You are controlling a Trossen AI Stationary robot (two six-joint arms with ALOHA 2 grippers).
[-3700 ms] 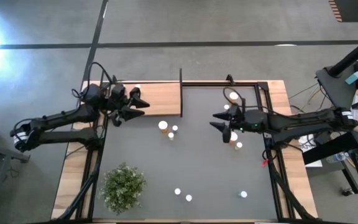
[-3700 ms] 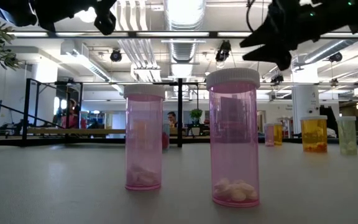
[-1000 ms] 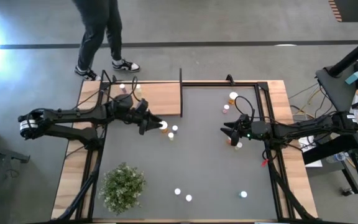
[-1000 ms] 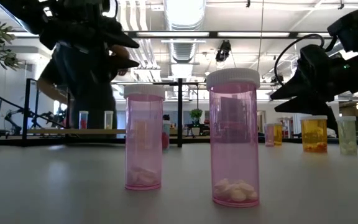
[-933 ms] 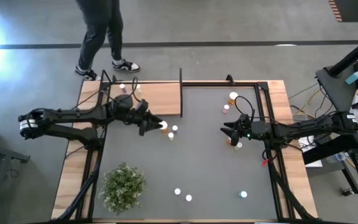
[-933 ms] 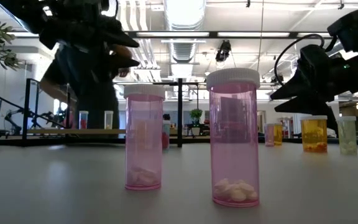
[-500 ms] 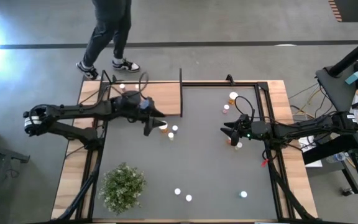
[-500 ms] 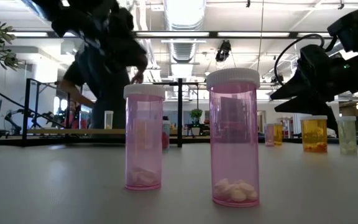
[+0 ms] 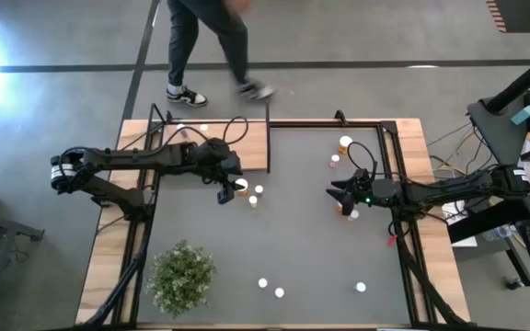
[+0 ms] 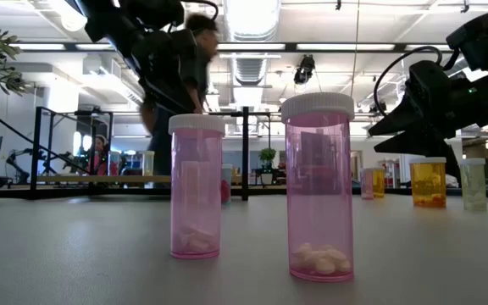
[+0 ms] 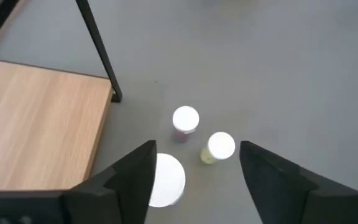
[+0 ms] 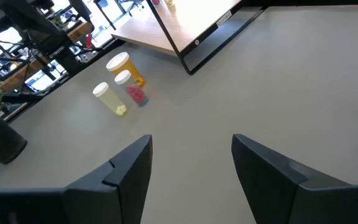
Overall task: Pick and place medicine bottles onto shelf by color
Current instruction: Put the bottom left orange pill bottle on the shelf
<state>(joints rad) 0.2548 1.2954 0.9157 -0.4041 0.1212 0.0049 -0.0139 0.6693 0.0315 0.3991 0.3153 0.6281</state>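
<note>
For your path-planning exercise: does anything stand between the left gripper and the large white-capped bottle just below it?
Nothing visible does. The left gripper, jaws open, hangs right over the large bottle; two smaller bottles, pink and yellowish, stand just beyond, not in its way.

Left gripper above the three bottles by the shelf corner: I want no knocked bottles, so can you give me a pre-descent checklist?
1. Left gripper fingers apart: ok.
2. Large orange bottle centred between the fingers: not ok, it sits by one finger.
3. Pink bottle and yellowish bottle apart from the large one: ok.
4. Shelf has bare space: ok.
5. Right gripper well away: ok.
6. Person off the table: ok.
</note>
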